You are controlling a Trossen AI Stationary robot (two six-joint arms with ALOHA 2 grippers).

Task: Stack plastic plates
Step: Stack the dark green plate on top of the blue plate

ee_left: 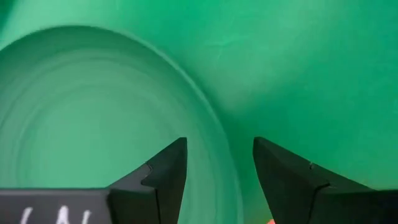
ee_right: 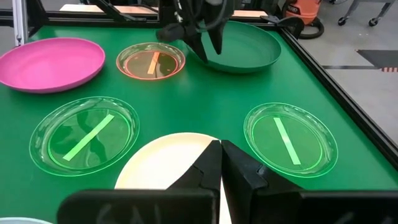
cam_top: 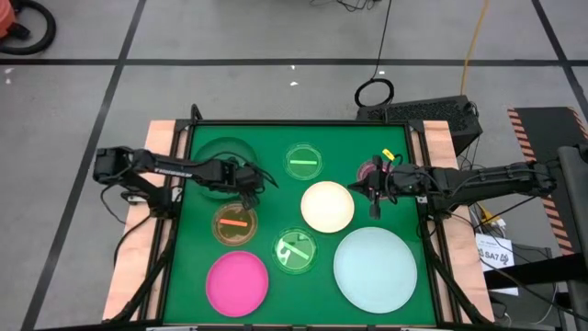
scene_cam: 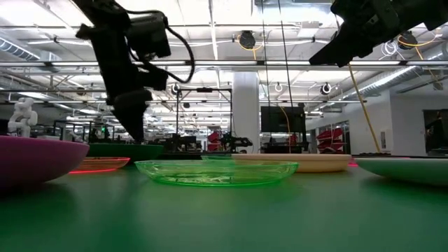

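High view: left gripper (cam_top: 250,176), fingers spread, hovers over dark green plate's (cam_top: 220,156) rim.

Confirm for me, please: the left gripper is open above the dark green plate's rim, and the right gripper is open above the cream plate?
Not quite: the right gripper is shut, as the right wrist view shows. It is above the cream plate. The left gripper is open above the dark green plate rim.

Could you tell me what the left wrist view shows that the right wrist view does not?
Only the left wrist view shows up close the left end effector open, its fingers astride the dark green plate's rim. Only the right wrist view shows the pink plate, orange plate, cream plate, two small green plates and the shut right end effector. Both show the dark green plate and green mat.
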